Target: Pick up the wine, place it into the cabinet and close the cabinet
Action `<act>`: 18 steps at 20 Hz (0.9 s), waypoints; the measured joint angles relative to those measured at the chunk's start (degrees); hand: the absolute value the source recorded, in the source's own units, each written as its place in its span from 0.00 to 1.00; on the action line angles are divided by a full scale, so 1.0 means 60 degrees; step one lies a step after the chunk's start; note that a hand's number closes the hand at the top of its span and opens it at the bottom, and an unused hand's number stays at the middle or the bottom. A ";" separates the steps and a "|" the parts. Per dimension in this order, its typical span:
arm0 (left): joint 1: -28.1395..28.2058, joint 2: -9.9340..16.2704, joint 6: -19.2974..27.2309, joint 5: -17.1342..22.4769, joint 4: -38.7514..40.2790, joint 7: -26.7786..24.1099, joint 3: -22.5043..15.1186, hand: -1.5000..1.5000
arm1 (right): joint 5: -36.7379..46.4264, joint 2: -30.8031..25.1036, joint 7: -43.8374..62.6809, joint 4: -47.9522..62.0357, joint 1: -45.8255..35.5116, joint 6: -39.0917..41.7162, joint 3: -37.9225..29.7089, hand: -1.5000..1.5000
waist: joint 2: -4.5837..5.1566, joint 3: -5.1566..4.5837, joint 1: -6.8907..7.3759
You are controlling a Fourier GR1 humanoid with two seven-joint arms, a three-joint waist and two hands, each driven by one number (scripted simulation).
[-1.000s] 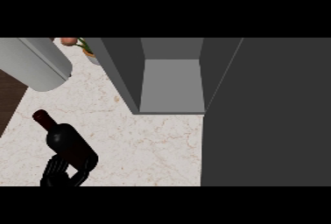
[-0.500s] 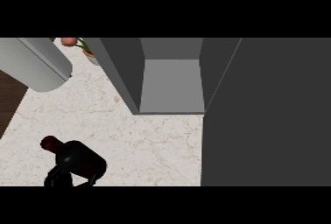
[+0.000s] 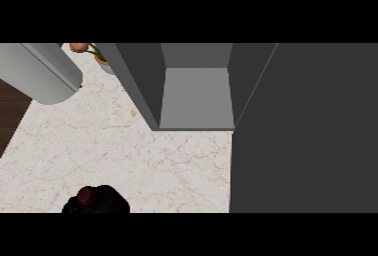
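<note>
The wine bottle (image 3: 96, 200) is dark with a red cap and shows at the lower left edge of the head view. It is tipped up so that I look nearly straight down on its top. Black fingers of my left hand (image 3: 71, 205) curl round its lower part, mostly hidden beneath it. The cabinet (image 3: 196, 97) stands open at the back of the marble counter (image 3: 140, 150), its grey inside bare. Its dark door (image 3: 303, 130) swings out along the right side. My right hand does not show.
A large pale grey cylinder (image 3: 40, 70) lies at the upper left. A potted plant with an orange bloom (image 3: 90, 51) stands behind it, next to the cabinet's left wall. The counter's left edge drops to dark wood floor (image 3: 10, 112).
The bottle has been raised from a slant in my hand to nearly upright, and it has drawn down toward the view's lower edge. My hand has slipped mostly out of sight under it.
</note>
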 measured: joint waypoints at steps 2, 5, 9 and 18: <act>0.0136 -0.0102 -0.0220 0.0047 -0.0225 0.0060 -0.0173 1.00 | -0.0023 0.0008 -0.0028 0.0077 -0.0064 -0.0024 -0.0050 0.00 | 0.0005 -0.0018 0.0006; 0.0354 -0.0285 -0.0355 0.0190 -0.0963 0.0330 -0.0411 1.00 | -0.0223 -0.0055 -0.0036 0.0098 0.0000 0.0044 -0.0200 0.00 | 0.0010 -0.0041 0.0006; 0.0953 -0.0478 -0.0254 0.0339 -0.2680 0.1051 -0.0828 1.00 | -0.0049 0.0027 -0.0204 0.0258 -0.0021 0.0046 -0.0122 0.00 | 0.0015 -0.0050 0.0024; 0.2060 -0.0889 0.0641 0.0657 -0.6441 0.3208 -0.1757 1.00 | 0.0043 0.0098 -0.0788 0.0754 0.0090 0.0223 -0.0146 0.00 | 0.0019 -0.0058 0.0022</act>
